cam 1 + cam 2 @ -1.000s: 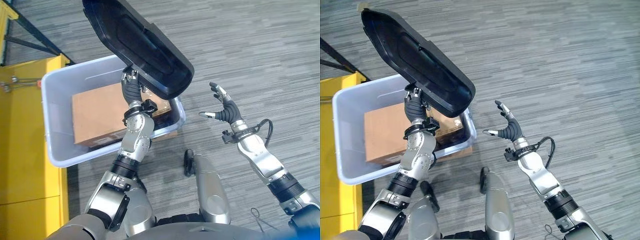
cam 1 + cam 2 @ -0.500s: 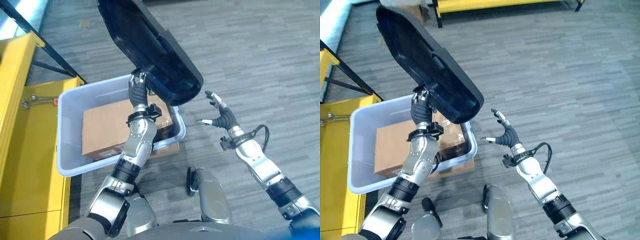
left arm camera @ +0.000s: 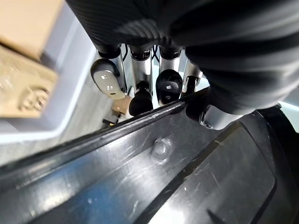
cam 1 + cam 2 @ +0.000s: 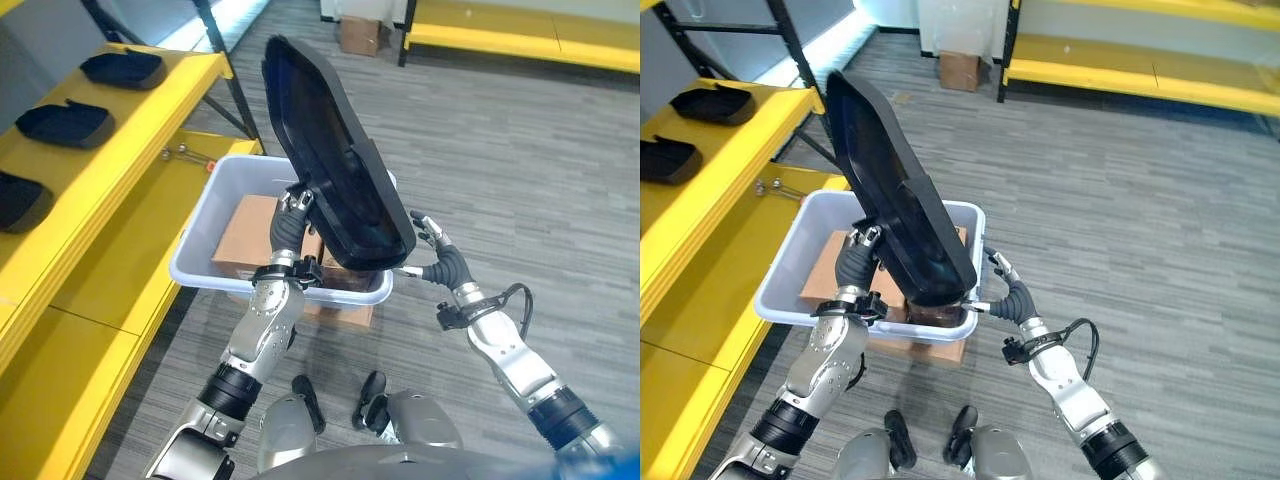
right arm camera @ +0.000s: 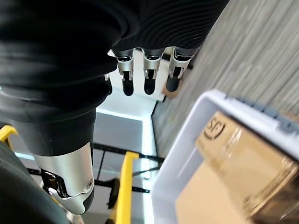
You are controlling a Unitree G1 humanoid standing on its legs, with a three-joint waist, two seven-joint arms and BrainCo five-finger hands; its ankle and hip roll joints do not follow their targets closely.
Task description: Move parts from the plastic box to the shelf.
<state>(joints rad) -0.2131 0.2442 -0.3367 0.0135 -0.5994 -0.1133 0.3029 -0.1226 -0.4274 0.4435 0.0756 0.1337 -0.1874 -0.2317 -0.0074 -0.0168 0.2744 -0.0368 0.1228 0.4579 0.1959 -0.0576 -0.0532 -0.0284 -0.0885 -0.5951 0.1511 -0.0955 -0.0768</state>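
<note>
Black plastic part (image 4: 335, 170), long and tray-shaped, is held up on edge over the plastic box (image 4: 215, 215), tilted so its upper end leans far and left. Left hand (image 4: 293, 215) grips it at the lower rim; in the left wrist view the fingers (image 3: 108, 79) curl over the part's edge with the thumb on the other side, clamped on it. Plastic box is pale grey-blue, sits on the floor near the yellow shelf (image 4: 95, 150) at the left. Inside the box a cardboard box (image 4: 245, 232) lies flat. Another piece of cardboard (image 4: 925, 352) shows under the box's near edge.

Right hand (image 4: 1008, 297) hangs just right of the box's near right corner, beside the part's lower end, fingers spread apart and holding nothing; cannot tell whether a fingertip touches the box rim. Three more black parts (image 4: 66, 122) lie on the shelf's upper level at far left, well apart from the box. A second yellow shelf (image 4: 520, 30) runs along the far side, with a small carton (image 4: 360, 33) on the floor by it.
</note>
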